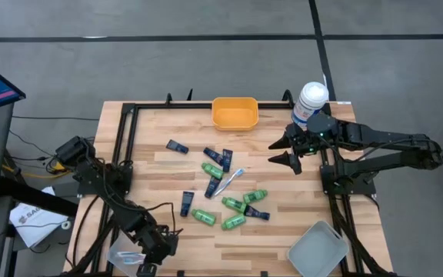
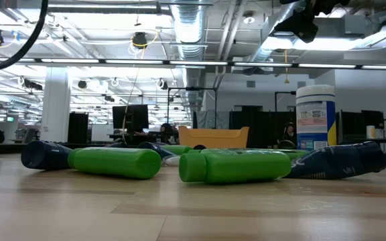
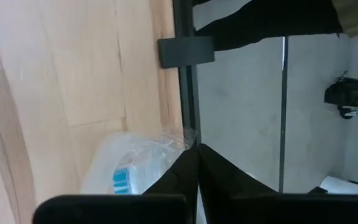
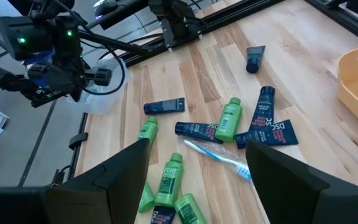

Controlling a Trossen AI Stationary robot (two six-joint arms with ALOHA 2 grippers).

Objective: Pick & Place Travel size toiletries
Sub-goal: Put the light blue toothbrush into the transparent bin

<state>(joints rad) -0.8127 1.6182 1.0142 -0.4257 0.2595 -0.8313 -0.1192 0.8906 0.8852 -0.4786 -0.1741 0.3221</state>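
The toiletries lie scattered flat on the wooden table: several green bottles [image 1: 211,170] [image 4: 230,117] [image 2: 116,163], several navy tubes [image 1: 178,146] [image 4: 165,106] [image 2: 334,162], and a white-and-blue toothbrush [image 1: 228,182] [image 4: 219,158]. My right gripper [image 1: 277,151] [image 4: 197,168] is open and hovers above the table to the right of the pile, touching nothing. My left gripper [image 1: 148,260] [image 3: 197,149] is at the near left corner, shut at the edge of a clear plastic toothbrush wrapper in a translucent bin. My left gripper has its shut fingertips [image 3: 188,163] at the crinkled edge of the clear plastic wrapper [image 3: 182,137], at the table's near left corner. The wrapper's body, with a blue mark inside, rests in the bin. One layer or several, I cannot tell.
A yellow bin [image 1: 234,113] [image 2: 213,137] sits at the far edge. A large white canister with a blue label [image 1: 312,100] [image 2: 315,118] stands far right, next to my right arm. A grey tray [image 1: 318,250] lies near right. Black frame rails [image 1: 121,146] border the table.
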